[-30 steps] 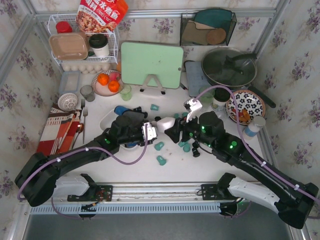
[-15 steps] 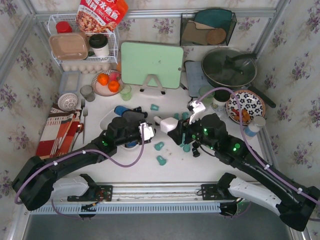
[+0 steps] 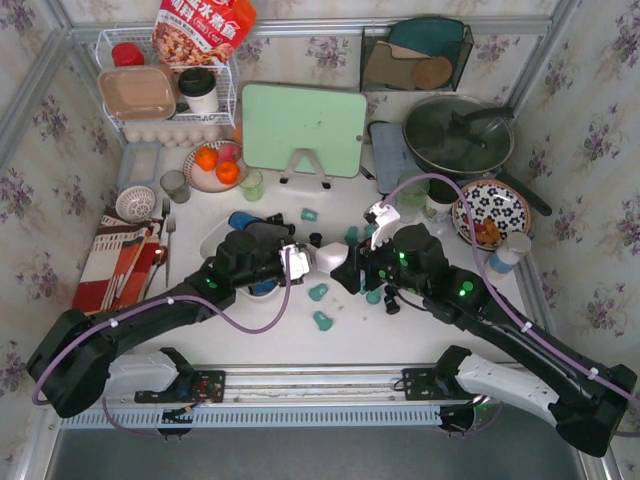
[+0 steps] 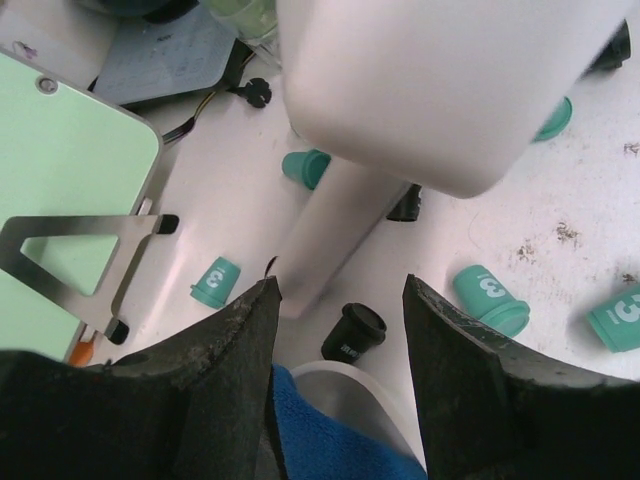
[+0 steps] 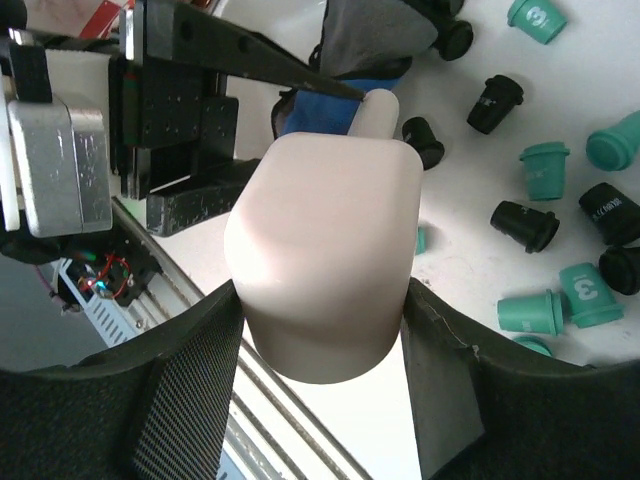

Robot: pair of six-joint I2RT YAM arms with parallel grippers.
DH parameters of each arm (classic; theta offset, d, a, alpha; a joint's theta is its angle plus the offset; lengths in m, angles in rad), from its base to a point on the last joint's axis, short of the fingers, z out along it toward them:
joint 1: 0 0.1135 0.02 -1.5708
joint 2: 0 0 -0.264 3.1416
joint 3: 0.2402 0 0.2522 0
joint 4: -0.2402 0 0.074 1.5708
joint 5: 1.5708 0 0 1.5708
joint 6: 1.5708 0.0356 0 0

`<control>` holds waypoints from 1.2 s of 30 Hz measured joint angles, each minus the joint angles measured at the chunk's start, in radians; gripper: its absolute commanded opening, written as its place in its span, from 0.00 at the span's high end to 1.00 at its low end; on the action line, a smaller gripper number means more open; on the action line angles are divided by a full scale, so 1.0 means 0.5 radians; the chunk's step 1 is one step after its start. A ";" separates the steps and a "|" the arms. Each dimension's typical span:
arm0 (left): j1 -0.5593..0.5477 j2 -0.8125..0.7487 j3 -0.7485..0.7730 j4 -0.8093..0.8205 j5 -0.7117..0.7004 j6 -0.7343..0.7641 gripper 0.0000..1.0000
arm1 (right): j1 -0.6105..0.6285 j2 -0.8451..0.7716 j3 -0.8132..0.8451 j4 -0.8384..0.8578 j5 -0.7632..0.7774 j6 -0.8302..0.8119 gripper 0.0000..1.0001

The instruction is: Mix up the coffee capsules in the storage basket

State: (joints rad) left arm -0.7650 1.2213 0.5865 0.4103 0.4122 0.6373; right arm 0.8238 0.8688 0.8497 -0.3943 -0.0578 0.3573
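Coffee capsules point(image 5: 528, 312), teal and black, lay scattered on the white table point(image 3: 380, 340) between and around both arms, outside the storage basket point(image 3: 210, 242), whose white corner showed under the left arm. Right gripper point(image 5: 320, 290) clamped a white stemmed object point(image 5: 320, 220), stem pointing towards left gripper point(image 4: 340, 300); that one's jaws stood apart, nothing clasped between them

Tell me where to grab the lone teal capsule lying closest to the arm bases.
Take the teal capsule across its tapered body, just behind the wider rim, coming straight down from above. It lies on its side on the table, apart from the other pods, so a hand's fingers have room on both sides. The rim should help stop it slipping out.
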 measured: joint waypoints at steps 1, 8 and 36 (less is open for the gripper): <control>0.000 0.002 0.006 0.000 0.000 0.014 0.44 | 0.000 0.002 0.000 0.000 -0.018 -0.002 0.65; 0.002 0.021 0.017 -0.001 0.015 0.046 0.46 | 0.002 0.002 -0.025 0.012 -0.190 -0.011 0.64; 0.229 -0.277 0.091 -0.258 -0.486 -0.920 1.00 | 0.000 -0.214 -0.072 0.234 0.439 -0.208 0.16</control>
State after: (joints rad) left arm -0.6506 1.0828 0.6319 0.2813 0.1692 0.1772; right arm 0.8238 0.7616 0.8139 -0.2771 0.1619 0.2531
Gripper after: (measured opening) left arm 0.228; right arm 0.836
